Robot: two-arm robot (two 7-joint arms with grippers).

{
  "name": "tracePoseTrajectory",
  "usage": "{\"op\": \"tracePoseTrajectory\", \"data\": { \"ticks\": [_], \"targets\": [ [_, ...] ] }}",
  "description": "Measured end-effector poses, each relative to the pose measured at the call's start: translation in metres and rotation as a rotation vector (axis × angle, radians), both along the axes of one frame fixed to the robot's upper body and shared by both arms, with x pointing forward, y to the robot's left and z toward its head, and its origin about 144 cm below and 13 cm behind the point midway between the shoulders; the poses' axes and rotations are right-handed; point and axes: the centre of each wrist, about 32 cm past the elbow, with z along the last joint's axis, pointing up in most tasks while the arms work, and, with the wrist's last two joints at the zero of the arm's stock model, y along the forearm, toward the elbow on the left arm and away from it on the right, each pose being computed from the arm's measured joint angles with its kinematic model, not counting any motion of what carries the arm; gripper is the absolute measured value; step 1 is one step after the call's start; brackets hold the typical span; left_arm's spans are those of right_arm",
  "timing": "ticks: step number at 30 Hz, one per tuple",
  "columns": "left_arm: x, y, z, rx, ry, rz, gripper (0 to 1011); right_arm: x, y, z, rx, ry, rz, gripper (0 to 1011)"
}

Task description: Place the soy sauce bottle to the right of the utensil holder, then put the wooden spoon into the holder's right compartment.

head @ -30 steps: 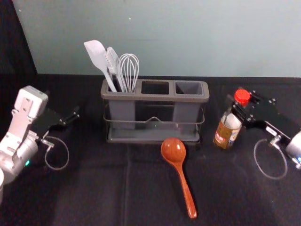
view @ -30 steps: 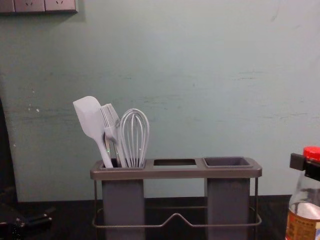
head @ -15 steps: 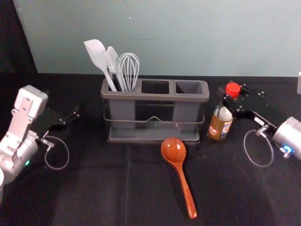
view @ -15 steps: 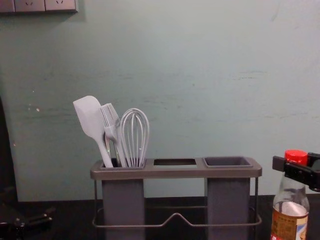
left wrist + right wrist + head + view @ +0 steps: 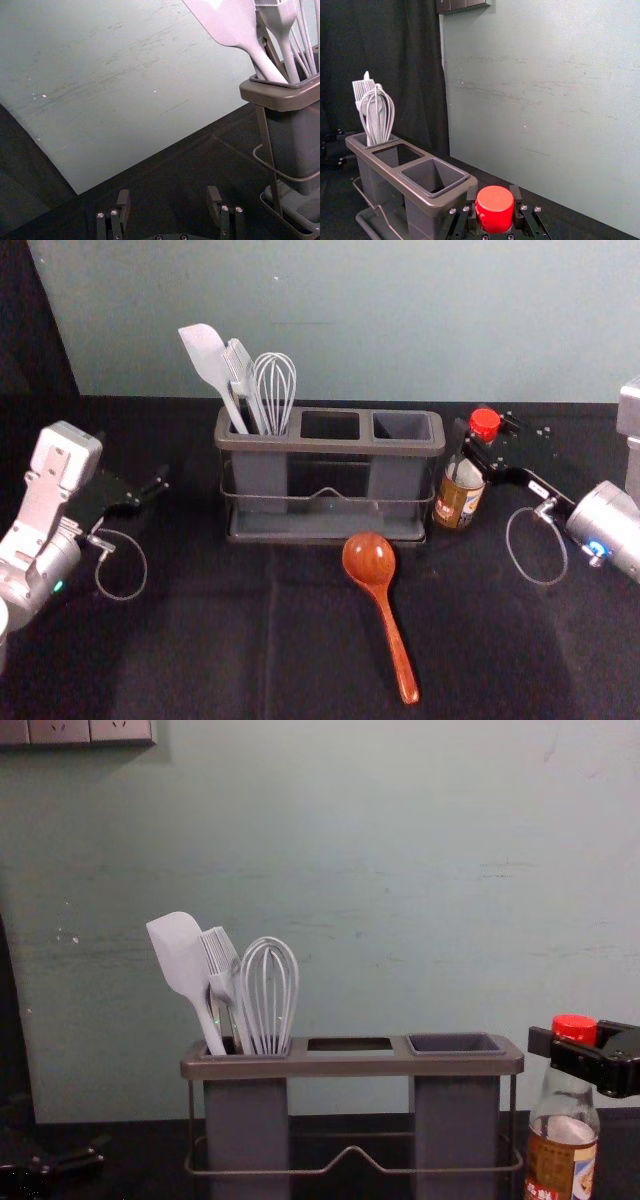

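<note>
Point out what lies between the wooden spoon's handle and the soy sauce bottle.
Bare black cloth separates handle and bottle, in the head view.

Our left arm [image 5: 35, 520] has a blocky, pale silver link [image 5: 72, 450] and a rounded silver section with a green light [image 5: 58, 586]. Our right arm [image 5: 625, 540] has a silver cylinder [image 5: 603, 515] with a blue light [image 5: 597, 548]. Thin grey cables loop from both. Our matte black left gripper [image 5: 142, 468] and black right gripper [image 5: 484, 438] bear round silver screws [image 5: 225, 208].
</note>
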Motion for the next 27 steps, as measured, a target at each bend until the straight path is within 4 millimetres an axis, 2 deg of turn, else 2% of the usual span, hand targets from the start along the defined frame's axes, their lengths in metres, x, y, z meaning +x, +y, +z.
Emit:
{"op": "tracePoseTrajectory", "data": {
  "ticks": [11, 15, 18, 20, 24, 25, 27],
  "targets": [
    [0.0, 0.0, 0.0, 0.0, 0.0, 0.0, 1005, 0.001, 0.002, -0.004, 0.011, -0.009, -0.01, 393],
    [0.0, 0.0, 0.0, 0.0, 0.0, 0.0, 1005, 0.001, 0.003, -0.005, 0.019, -0.019, -0.013, 486],
    [0.0, 0.0, 0.0, 0.0, 0.0, 0.0, 1005, 0.002, 0.003, -0.003, 0.028, -0.033, -0.02, 627],
    [0.0, 0.0, 0.0, 0.0, 0.0, 0.0, 1005, 0.002, 0.003, -0.001, 0.033, -0.042, -0.026, 658],
    [0.0, 0.0, 0.0, 0.0, 0.0, 0.0, 1005, -0.001, 0.002, 0.004, 0.051, -0.068, -0.037, 783],
    [0.0, 0.0, 0.0, 0.0, 0.0, 0.0, 1005, -0.003, 0.002, 0.007, 0.058, -0.079, -0.039, 840],
    [0.0, 0.0, 0.0, 0.0, 0.0, 0.0, 1005, -0.007, 0.002, 0.01, 0.064, -0.09, -0.044, 872]
  ]
}}
